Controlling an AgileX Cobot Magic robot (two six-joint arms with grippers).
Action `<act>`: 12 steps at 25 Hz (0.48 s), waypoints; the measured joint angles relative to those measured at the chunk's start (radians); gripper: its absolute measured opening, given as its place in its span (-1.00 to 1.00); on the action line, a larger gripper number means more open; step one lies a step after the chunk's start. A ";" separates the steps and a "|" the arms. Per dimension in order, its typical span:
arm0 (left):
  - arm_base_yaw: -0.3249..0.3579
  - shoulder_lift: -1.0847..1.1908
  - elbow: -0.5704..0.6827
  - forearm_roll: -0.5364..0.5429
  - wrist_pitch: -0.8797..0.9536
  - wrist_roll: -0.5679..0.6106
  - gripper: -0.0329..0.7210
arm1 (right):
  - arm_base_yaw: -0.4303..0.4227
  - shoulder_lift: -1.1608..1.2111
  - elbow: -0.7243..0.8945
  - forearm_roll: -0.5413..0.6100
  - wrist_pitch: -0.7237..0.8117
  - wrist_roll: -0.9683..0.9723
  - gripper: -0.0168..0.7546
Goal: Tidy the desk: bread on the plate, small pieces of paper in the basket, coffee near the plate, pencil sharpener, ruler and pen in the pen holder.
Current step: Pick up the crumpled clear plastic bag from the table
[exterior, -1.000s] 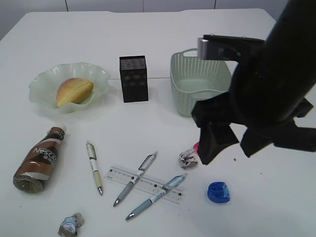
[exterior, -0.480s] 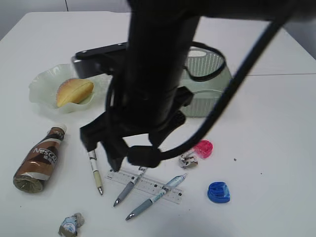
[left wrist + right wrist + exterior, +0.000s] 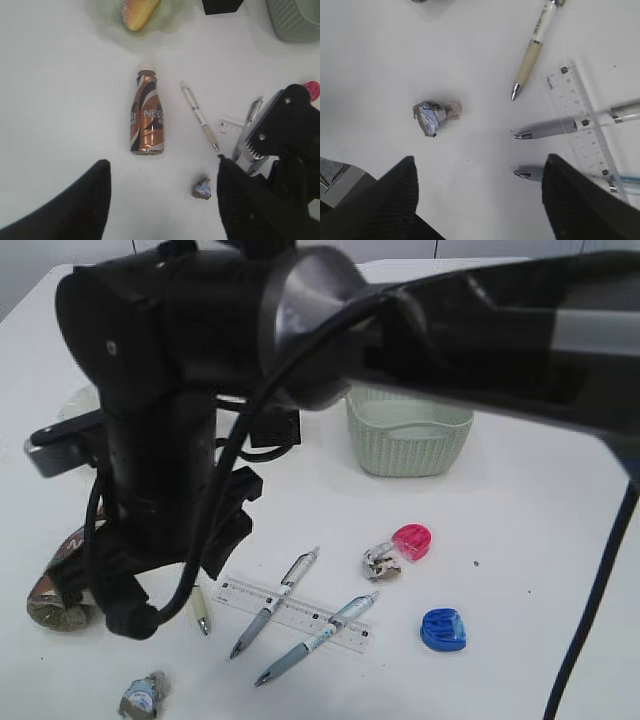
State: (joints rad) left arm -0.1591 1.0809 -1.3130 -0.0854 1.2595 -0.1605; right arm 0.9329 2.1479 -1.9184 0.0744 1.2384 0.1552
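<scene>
Both grippers hang open and empty above the plain white desk (image 3: 540, 540): the left gripper (image 3: 162, 200) has its dark fingers spread over the brown Nescafe coffee bottle (image 3: 146, 116) with its white cap, which lies on its side, and the right gripper (image 3: 477, 200) has its fingers parted above a small crumpled piece of paper (image 3: 434, 116). In the exterior view a black arm fills the left and middle, hiding most of the bottle and the black pen holder (image 3: 283, 427). Just visible at the top of the left wrist view, the golden-yellow oval bread (image 3: 138, 8) lies in the pale green ruffled glass plate (image 3: 170, 25). A clear plastic ruler (image 3: 292, 613) with black marks lies across the top of two grey-and-blue pens (image 3: 273, 602), with a cream pen (image 3: 199, 118) to its left. Near them are a second paper scrap (image 3: 381, 561), touching a pink sharpener (image 3: 411, 540), and a blue sharpener (image 3: 443, 629). The sage-green perforated basket (image 3: 410, 445) stands further back.
</scene>
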 joint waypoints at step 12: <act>0.000 0.000 0.000 0.015 0.000 0.000 0.38 | 0.071 0.149 -0.013 0.016 -0.006 -0.011 0.50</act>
State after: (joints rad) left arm -0.1591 1.0809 -1.3130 -0.0699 1.2595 -0.1605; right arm 1.0042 2.2968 -1.9310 0.0904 1.2325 0.1442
